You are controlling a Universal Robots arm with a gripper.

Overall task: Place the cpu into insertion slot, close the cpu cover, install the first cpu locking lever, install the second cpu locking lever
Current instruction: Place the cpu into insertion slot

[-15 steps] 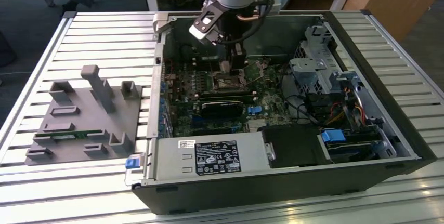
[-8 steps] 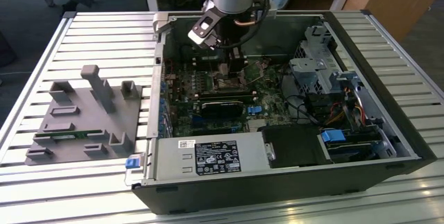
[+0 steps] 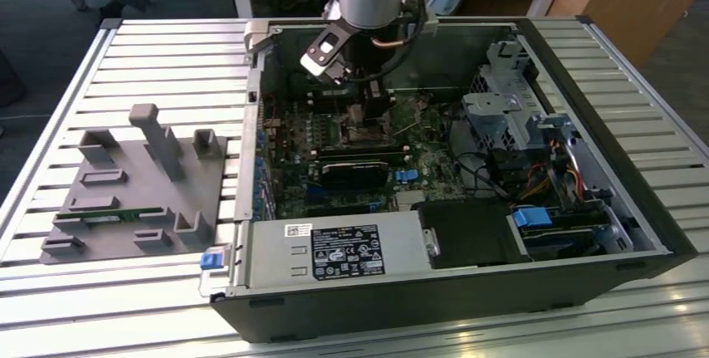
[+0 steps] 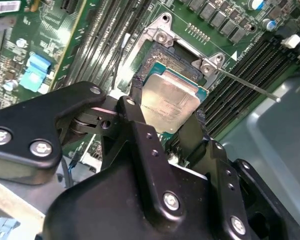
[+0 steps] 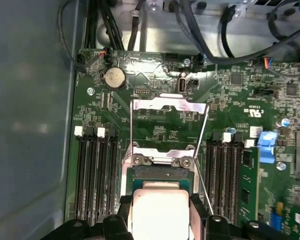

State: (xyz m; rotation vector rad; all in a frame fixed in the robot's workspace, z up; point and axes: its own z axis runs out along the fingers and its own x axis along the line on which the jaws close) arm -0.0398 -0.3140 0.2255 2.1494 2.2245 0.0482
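Gripper (image 4: pixel 166 107) is down inside the case (image 3: pixel 443 300) over the far middle of the board (image 3: pixel 443 138), with its fingers (image 4: pixel 140 130) pressed against two opposite edges of the cpu (image 4: pixel 167 102), gripping it. Cpu lies level over the slot (image 4: pixel 179 59), between the memory slots (image 5: pixel 95 175) on either side; cannot tell whether it is fully seated. Cover (image 5: pixel 165 105) stands swung open off the slot with green board showing through its window, and one lever (image 4: pixel 250 86), a thin wire rod, angles free beside the slot, unlatched.
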